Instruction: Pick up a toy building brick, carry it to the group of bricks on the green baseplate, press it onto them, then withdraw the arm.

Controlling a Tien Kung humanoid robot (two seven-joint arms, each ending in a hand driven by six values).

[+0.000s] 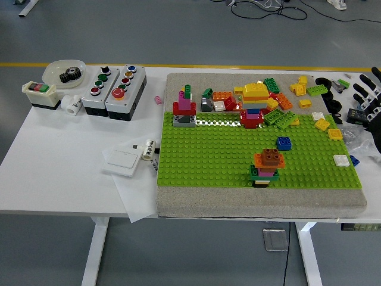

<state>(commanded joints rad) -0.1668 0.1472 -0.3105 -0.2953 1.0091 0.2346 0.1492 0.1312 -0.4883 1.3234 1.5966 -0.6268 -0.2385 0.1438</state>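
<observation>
Hanging at the table's right edge, the right hand [370,98] shows only partly; its black fingers [359,90] are spread apart and hold nothing. It sits well clear of the green baseplate [214,156], just beyond a scatter of loose bricks at the far right of the mat. Nearest to it lie a yellow brick [322,124] and another yellow one [335,134], with a white brick [341,159] closer to the near edge, on the plate's right side. A blue brick [284,143] stands alone on the plate. Just in front of it rises the small stack [265,167], brown on orange over pink and green, on the plate's near side. Farther back is a taller tower [255,104] with a yellow top, amid a heap of loose pieces, and to its left a red and pink tower [185,108]. Left of the mat, on the white table [53,167], sit two grey button boxes [114,89] and a white plate [122,158].
</observation>
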